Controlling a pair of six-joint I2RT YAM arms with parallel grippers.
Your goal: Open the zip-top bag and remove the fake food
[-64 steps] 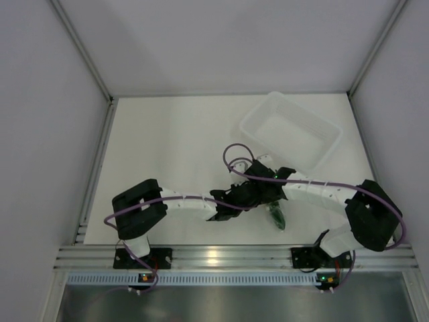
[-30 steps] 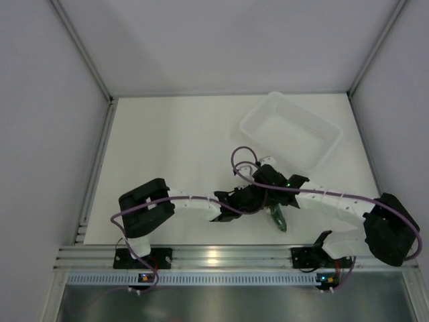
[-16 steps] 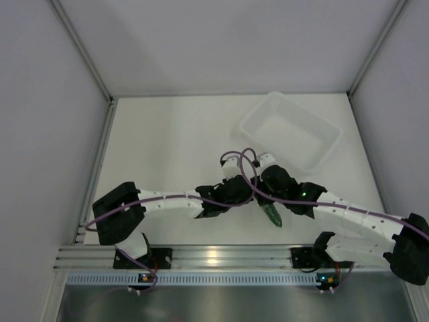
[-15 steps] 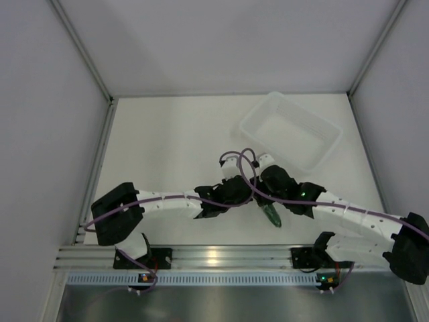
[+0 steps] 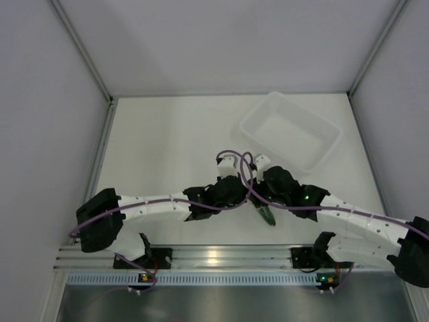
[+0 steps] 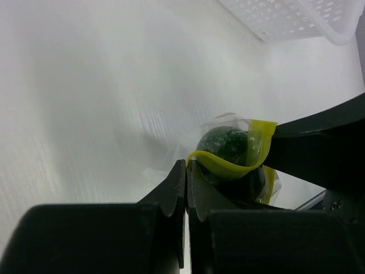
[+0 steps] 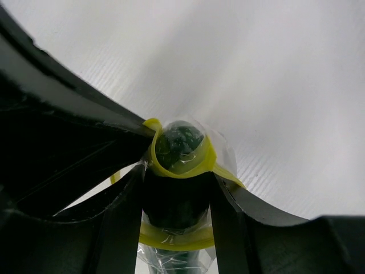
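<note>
The zip-top bag is held at the table's near middle, between both grippers. My left gripper is shut on one end of its yellow-green zip strip. The strip curves round the rounded end of the dark green fake food, which pokes out of the bag's mouth. My right gripper has a finger on each side of the fake food and is shut on it. The other zip lip crosses below, with crinkly clear plastic under it.
A clear rigid bin stands at the back right and is empty; its perforated base shows in the left wrist view. Purple cables loop over both wrists. Grey walls enclose the white table, and an aluminium rail runs along the near edge.
Both arms have stretched out and risen, their elbows swinging outward. The grippers and the bag have shifted slightly left and away. Both grippers have stayed at the bag.
</note>
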